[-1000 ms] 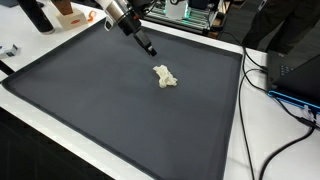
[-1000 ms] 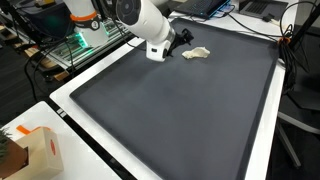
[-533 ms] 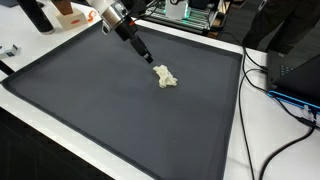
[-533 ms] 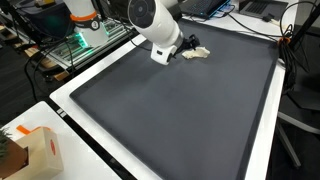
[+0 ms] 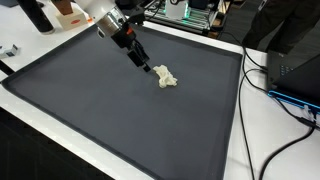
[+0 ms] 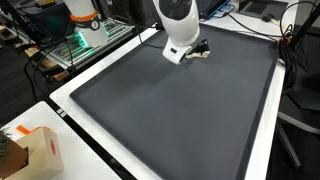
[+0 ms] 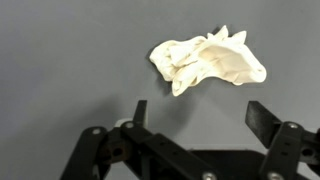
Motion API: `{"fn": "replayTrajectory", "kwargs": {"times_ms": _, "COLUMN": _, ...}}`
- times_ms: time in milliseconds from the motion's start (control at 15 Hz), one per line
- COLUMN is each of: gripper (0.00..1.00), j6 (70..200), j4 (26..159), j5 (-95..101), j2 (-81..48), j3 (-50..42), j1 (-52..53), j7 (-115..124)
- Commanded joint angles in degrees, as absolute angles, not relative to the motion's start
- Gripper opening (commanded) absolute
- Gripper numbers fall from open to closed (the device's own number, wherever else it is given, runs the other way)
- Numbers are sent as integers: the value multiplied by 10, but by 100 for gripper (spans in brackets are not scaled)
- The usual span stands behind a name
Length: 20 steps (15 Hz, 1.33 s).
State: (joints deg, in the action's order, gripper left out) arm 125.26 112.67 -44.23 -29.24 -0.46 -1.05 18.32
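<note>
Gripper [image 7: 199, 108], jaws apart, sits low in frame; cloth [image 7: 208, 62] lies just above, untouched, on mat [image 7: 60, 60].

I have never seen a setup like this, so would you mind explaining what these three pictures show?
It is one robot arm with a two-fingered gripper at its end. Two pictures come from cameras outside the robot, at different places; the third from a camera on the wrist, looking past the gripper's fingers. On the dark mat lies a crumpled pale wad, cloth or paper. The gripper is open, holds nothing, and hovers close to the wad.
</note>
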Motion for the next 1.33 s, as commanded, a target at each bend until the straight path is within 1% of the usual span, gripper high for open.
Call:
{"fn": "replayTrajectory", "kwargs": {"times_ms": 0, "gripper": 100, "j6": 1217, "j4": 1060, "j5": -380, "j2": -335, "j3": -20, "j1": 11, "j7": 269}}
{"fn": "replayTrajectory", "kwargs": {"times_ms": 600, "gripper": 100, "j6": 1156, "j4": 924, "j5": -199, "j2": -405, "j3": -30, "j1": 62, "j7": 450}}
{"fn": "replayTrajectory", "kwargs": {"times_ms": 1267, "gripper": 100, "j6": 1092, "j4": 804, "j5": -1, "j2": -456, "j3": -31, "j1": 139, "j7": 464}}
